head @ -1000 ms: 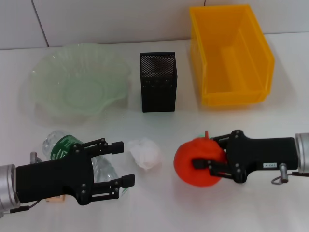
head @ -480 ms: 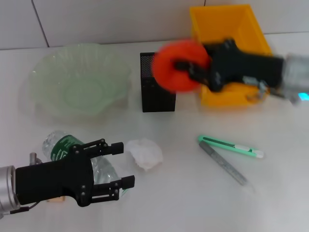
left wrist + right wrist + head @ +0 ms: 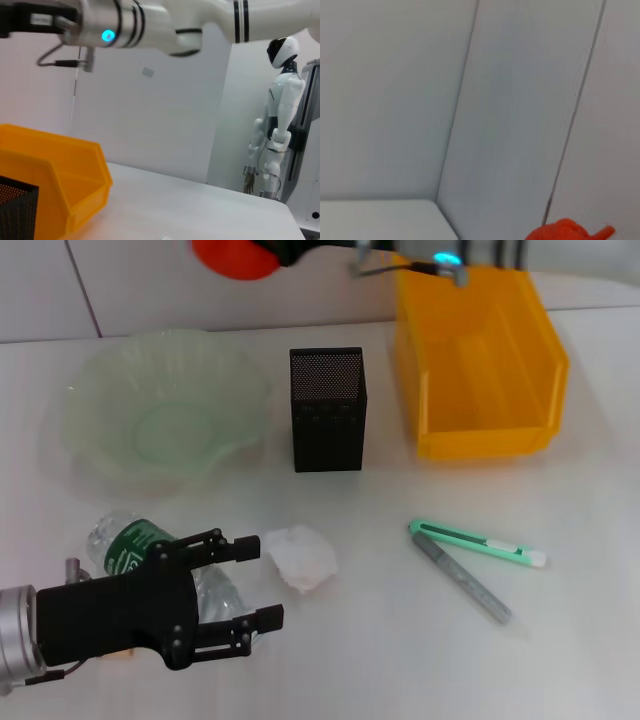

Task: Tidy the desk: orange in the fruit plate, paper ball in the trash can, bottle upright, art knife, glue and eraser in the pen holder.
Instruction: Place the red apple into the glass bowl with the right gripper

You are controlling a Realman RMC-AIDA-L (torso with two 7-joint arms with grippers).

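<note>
Orange (image 3: 235, 257): our right gripper (image 3: 285, 252) now holds it high, lifted off the surface, beyond the fruit plate (image 3: 165, 405)
Left gripper (image 3: 245, 585): wide open, hovering beside the paper ball (image 3: 300, 557)
Meaning: drop into the plate looks next

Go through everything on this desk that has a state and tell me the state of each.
Red-orange round orange: lifted, held by right gripper.
Pale-green glass fruit plate: empty.
Yellow plastic trash can: empty.
Clear plastic bottle: lying down.
Black mesh pen holder: upright.
Left gripper: open.

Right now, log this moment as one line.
right gripper: carrying orange high, toward fruit plate | left gripper: open by paper ball | bottle: lying
</note>
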